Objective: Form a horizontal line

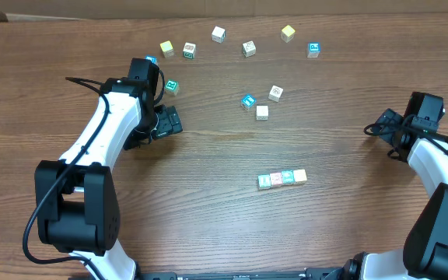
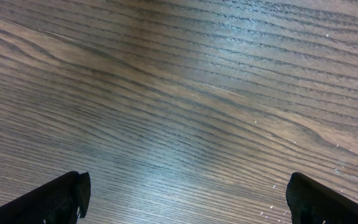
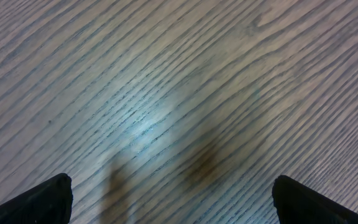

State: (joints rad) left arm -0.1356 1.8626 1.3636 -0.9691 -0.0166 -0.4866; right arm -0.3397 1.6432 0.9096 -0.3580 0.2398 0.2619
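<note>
The horizontal line is a short row of small touching cubes lying right of the table's centre, toward the front. My left gripper hovers far to its upper left, open and empty. In the left wrist view the left gripper shows only bare wood between its spread fingers. My right gripper is at the right side, up and to the right of the row, also open. The right wrist view shows the right gripper over bare wood with nothing in it.
Several loose cubes lie across the back: a yellow one, a white one, another yellow, a blue one. A green-topped cube sits just behind my left gripper. A teal cube and two pale cubes lie mid-table.
</note>
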